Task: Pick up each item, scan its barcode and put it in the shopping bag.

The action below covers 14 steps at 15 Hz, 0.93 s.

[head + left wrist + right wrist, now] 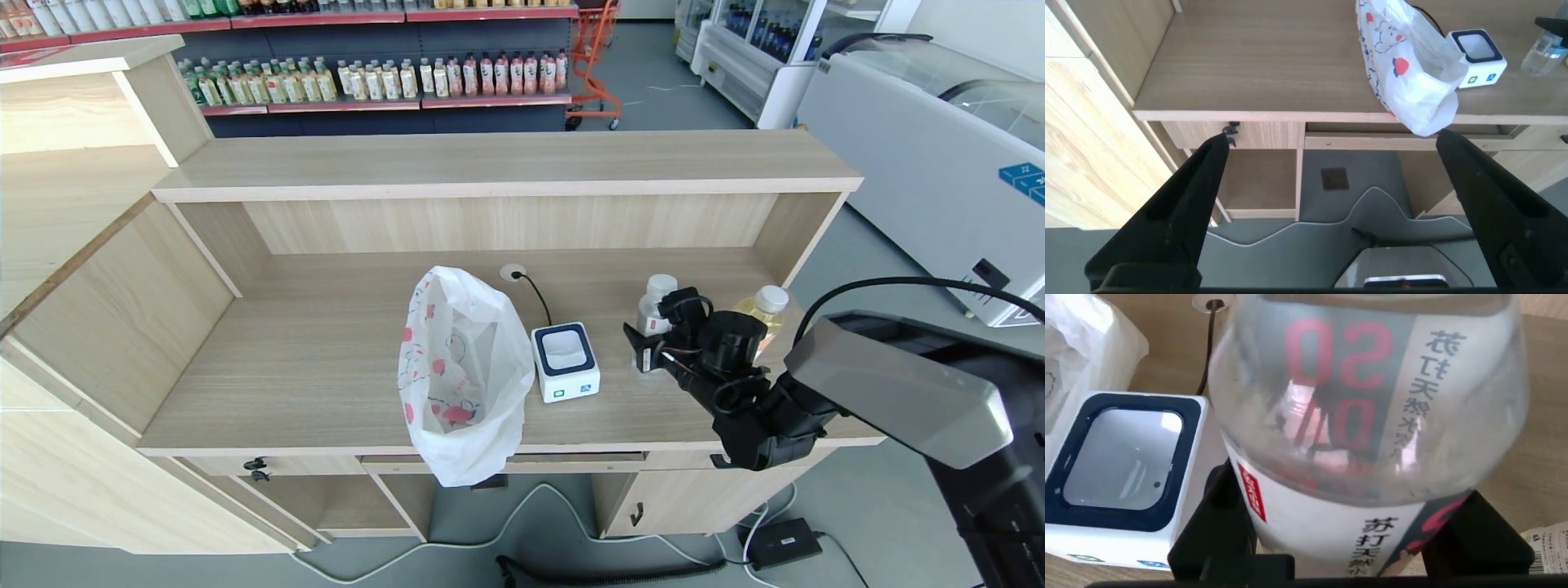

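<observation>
Bottle (653, 314), clear w/ white cap, upright on counter (326, 351) just right of scanner (565, 359); right claw (649, 353) clamped round its body. Yellow bottle (766, 309) close by on the right, near counter's right end. Shopping bag (461, 376) left of scanner, drooping over front edge; open room beyond it. Left claw (1333, 140) spread wide, below front edge.

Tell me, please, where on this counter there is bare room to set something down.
The widest bare patch lies on the counter between its left side wall and the shopping bag. A narrower strip runs behind the bag, broken by the cable. The right end is crowded: scanner, clear bottle in the right tool, and yellow bottle stand close together.
</observation>
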{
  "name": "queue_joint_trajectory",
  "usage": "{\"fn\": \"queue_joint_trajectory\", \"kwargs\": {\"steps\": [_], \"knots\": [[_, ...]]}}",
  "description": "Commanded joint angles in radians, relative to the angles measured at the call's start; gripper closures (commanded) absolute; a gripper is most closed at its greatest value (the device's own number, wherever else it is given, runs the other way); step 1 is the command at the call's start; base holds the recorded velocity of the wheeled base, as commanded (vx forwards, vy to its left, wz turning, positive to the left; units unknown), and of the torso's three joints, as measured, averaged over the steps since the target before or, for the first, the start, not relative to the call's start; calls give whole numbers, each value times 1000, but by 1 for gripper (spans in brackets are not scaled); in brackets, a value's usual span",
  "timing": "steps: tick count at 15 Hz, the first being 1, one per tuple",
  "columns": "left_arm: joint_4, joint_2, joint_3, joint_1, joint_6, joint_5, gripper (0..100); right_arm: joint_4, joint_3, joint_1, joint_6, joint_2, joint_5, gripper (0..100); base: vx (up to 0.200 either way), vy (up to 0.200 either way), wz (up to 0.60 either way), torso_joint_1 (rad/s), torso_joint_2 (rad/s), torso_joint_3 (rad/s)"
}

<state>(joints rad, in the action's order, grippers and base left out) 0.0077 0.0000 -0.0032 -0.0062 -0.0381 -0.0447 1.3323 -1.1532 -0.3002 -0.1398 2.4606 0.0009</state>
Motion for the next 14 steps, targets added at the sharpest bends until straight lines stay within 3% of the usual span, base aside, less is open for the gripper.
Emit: {"fn": "queue_joint_trajectory", "kwargs": {"steps": [1, 3, 7, 9, 10, 14], "knots": [[0, 0, 0, 0, 0, 0, 0, -2, 64, 10, 80, -152, 31, 100, 0, 0, 0, 0, 0, 0], [0, 0, 0, 0, 0, 0, 0, -65, 159, 30, 190, -341, 91, 100, 0, 0, 0, 0, 0, 0], [0, 0, 0, 0, 0, 0, 0, -311, 342, 43, 476, -813, 478, 100, 0, 0, 0, 0, 0, 0], [0, 0, 0, 0, 0, 0, 0, -443, 343, 39, 595, -988, 656, 100, 0, 0, 0, 0, 0, 0], [0, 0, 0, 0, 0, 0, 0, -467, 340, 36, 620, -1023, 696, 100, 0, 0, 0, 0, 0, 0], [0, 0, 0, 0, 0, -1, 0, -473, 342, -34, 773, -1120, 880, 100, 0, 0, 0, 0, 0, 0]]}}
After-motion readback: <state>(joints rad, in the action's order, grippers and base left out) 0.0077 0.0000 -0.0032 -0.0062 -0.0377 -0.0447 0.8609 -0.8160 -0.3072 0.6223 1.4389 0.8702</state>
